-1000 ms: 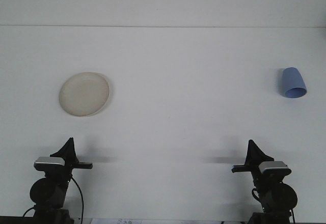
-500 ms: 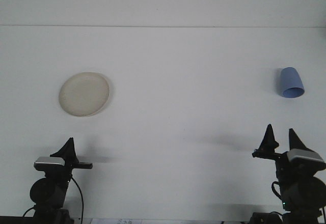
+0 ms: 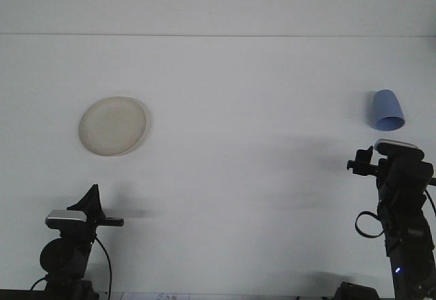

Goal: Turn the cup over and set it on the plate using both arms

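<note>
Your right arm (image 3: 402, 198) is the only thing changing here: over the last second it is rising from its folded pose at the near right edge and reaching toward the far right, so that its gripper end (image 3: 381, 151) is now sitting just near of the blue cup (image 3: 388, 109). The cup itself is shifting slightly in the view, though whether it is being touched cannot be told from this angle. You are seeing the wrist from behind, but the right jaws are open and empty.

The blue cup is lying on its side on the white tabletop (image 3: 238, 177) at the far right, tilted a little in appearance, and well apart from the cream plate (image 3: 113, 125), which is lying at the left, farther out than your left arm. The plate is bare and unmoved.

Your left gripper (image 3: 87, 208) is resting at the near left edge exactly as it was a second ago; its dark fingers are lying close together in profile, with no gap showing, so read the jaws as narrow and holding nothing.

Judged from this, you are in the approach to the first grasp: the cup is not yet lifted or flipped, and the handover toward the plate side is all still ahead.

No brand, label or writing is readable on cup, plate, arms or tabletop.
</note>
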Action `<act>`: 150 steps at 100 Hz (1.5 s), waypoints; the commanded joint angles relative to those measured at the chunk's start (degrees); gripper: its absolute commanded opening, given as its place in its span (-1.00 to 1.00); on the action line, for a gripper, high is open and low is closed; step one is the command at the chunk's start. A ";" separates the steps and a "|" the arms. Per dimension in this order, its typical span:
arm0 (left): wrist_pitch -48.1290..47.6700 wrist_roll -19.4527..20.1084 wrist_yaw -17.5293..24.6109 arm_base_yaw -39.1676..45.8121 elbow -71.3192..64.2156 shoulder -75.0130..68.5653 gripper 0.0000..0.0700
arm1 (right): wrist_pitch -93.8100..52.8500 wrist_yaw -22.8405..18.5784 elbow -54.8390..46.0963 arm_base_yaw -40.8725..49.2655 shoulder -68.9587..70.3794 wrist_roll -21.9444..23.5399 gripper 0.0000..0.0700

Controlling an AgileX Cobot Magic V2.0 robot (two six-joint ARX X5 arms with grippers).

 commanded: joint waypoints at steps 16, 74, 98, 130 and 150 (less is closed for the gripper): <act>0.76 -0.04 -0.31 0.00 -1.11 -0.09 -0.97 | 9.94 -4.57 0.68 -8.39 11.56 -2.67 0.52; 0.76 -0.04 -0.28 0.00 -1.11 -0.09 -0.97 | 41.38 -19.23 5.49 -17.99 42.40 -4.94 0.32; 0.76 -0.04 -0.28 0.00 -1.11 -0.09 -0.97 | 41.29 -20.74 14.99 -18.45 52.65 -5.29 0.31; 0.76 -0.04 -0.28 0.00 -1.11 -0.09 -0.97 | 42.45 -25.70 24.35 -18.67 61.53 -5.20 -0.31; 0.76 -0.04 -0.31 0.00 -1.11 -0.09 -0.97 | 44.92 -26.75 24.85 -18.67 61.79 -5.11 -1.00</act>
